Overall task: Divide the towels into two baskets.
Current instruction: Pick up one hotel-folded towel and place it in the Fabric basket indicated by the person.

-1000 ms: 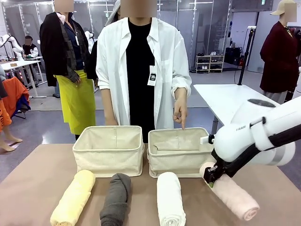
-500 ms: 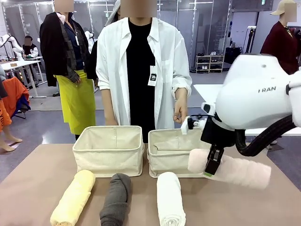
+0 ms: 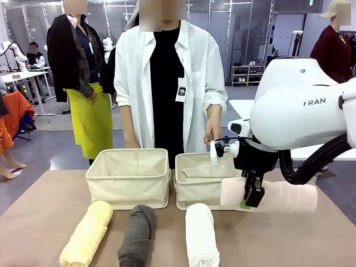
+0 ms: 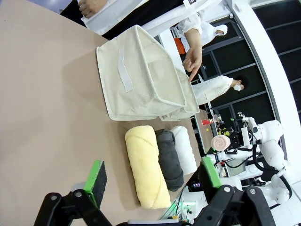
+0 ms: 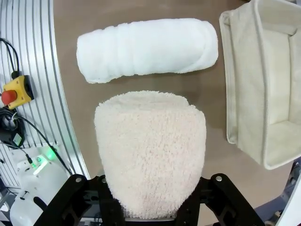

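Observation:
My right gripper [image 3: 253, 197] is shut on the pale pink towel [image 3: 285, 196]. It holds the towel level in the air, just in front of the right basket's [image 3: 204, 179] right corner. In the right wrist view the pink towel [image 5: 150, 150] hides the jaws, above the table, with the white towel [image 5: 146, 49] and the basket [image 5: 268, 84] below. The yellow towel [image 3: 88, 233], grey towel [image 3: 137, 233] and white towel [image 3: 201, 235] lie side by side in front of the two baskets; the left basket [image 3: 129, 177] holds nothing. My left gripper [image 4: 154, 176] hangs open above the table, short of the yellow towel [image 4: 146, 174].
A person in a white shirt stands behind the baskets, one hand [image 3: 212, 130] hanging above the right basket's far rim. Other people stand farther back. Bare brown table [image 3: 44, 211] lies left of the towels and around the baskets.
My right gripper has lifted the pink towel off the table, swung it level and carried it left toward the right basket. The person's pointing hand has drawn back up.

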